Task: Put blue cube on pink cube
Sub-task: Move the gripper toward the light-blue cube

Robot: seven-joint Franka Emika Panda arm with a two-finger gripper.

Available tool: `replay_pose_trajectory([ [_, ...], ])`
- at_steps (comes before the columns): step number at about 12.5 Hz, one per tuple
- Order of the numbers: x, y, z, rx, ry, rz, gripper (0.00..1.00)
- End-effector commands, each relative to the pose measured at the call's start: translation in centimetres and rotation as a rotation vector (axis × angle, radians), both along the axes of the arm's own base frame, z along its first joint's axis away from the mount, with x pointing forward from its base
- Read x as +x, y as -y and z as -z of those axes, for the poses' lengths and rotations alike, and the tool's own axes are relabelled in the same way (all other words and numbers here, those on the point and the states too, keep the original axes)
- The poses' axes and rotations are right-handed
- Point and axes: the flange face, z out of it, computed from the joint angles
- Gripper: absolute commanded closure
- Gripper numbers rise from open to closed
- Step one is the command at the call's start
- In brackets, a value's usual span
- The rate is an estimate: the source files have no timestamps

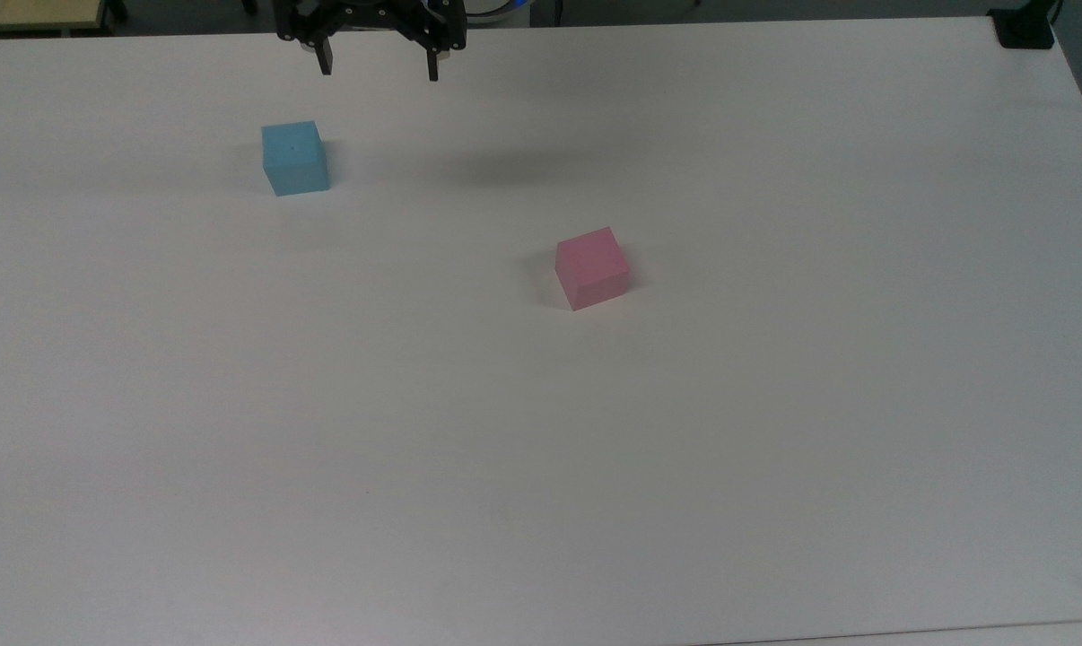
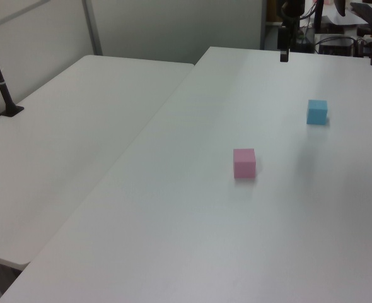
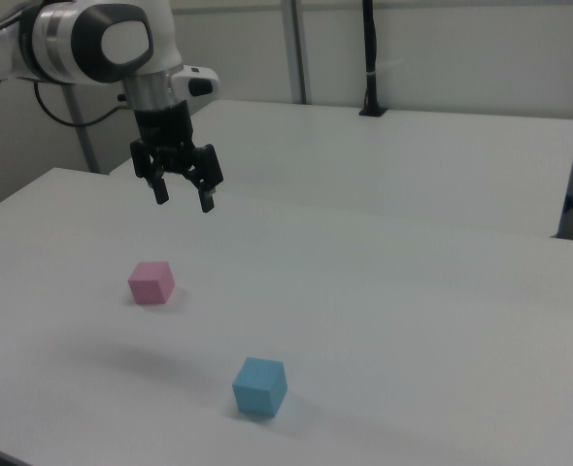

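Observation:
The blue cube [image 1: 295,158] rests on the white table in the top view's upper left; it also sits at the left view's right [image 2: 317,112] and low in the right view [image 3: 260,386]. The pink cube [image 1: 592,266] stands apart from it near the table's middle [image 2: 244,163] [image 3: 151,282]. My gripper [image 1: 379,70] hangs open and empty in the air at the top view's upper edge, above and to the right of the blue cube. In the right view the gripper [image 3: 183,199] hovers well above the table, over the pink cube's far side.
A second white table [image 2: 79,145] adjoins on the left view's left, with a black post [image 2: 0,82] clamped to it. A black clamp [image 1: 1025,27] sits at the top view's far right corner. Cables and equipment [image 2: 337,31] crowd the far end.

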Motion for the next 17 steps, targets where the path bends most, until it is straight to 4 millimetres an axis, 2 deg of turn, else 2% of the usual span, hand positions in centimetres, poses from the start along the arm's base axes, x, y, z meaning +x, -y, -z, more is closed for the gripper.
replay_pose_trajectory([
  [1,-0.2,0.9,-0.3,-0.007,-0.018,-0.010,0.00],
  [8,-0.4,0.9,-0.3,-0.006,-0.026,-0.030,0.00],
  [9,-0.5,1.4,-0.2,-0.005,-0.033,-0.024,0.00],
  [12,-1.8,4.9,0.5,0.003,-0.071,-0.035,0.00],
  [13,-2.5,6.6,1.4,-0.001,-0.090,-0.023,0.00],
  [17,-6.4,12.0,3.4,-0.036,-0.057,-0.020,0.00],
])
